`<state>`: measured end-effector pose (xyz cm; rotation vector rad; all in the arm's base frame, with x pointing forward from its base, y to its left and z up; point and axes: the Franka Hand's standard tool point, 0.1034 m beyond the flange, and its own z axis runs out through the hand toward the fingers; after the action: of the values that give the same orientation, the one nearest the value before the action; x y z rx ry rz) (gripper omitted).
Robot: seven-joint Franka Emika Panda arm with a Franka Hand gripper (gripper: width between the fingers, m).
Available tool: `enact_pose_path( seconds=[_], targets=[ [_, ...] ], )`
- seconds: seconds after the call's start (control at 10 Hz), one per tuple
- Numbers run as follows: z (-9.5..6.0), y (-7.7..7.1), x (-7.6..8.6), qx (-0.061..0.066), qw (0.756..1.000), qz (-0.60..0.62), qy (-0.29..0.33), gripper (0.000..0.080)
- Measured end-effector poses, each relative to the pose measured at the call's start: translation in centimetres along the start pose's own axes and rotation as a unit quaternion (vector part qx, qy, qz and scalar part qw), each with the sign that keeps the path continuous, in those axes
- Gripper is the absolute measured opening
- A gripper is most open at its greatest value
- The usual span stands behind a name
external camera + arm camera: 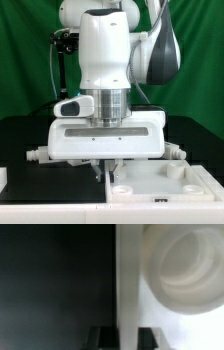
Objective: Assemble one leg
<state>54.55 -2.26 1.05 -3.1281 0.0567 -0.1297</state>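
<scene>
In the exterior view my gripper (108, 172) is down at the table, at the near-left edge of the large flat white panel (172, 186). In the wrist view the two dark fingers (103, 337) stand on either side of the panel's raised rim (125, 280), which fills the gap between them. The gripper (126, 337) looks shut on that rim. A large round socket (185, 272) of the panel is blurred and close beside the rim. White peg-like ends, likely legs, stick out from behind the gripper body at the exterior view's left (34, 155) and right (181, 152).
The black table (45, 190) lies to the exterior view's left of the panel. A small white piece (3, 180) shows at the left edge. The green curtain (25, 60) hangs behind. The panel has round sockets (171, 171) on its upper face.
</scene>
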Motion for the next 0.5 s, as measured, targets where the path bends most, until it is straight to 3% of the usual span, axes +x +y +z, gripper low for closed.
enact_pose_path(
  seconds=[0.5],
  targets=[
    [-0.01,0.07,0.08,0.0,1.0,0.001,0.001,0.0057]
  ],
)
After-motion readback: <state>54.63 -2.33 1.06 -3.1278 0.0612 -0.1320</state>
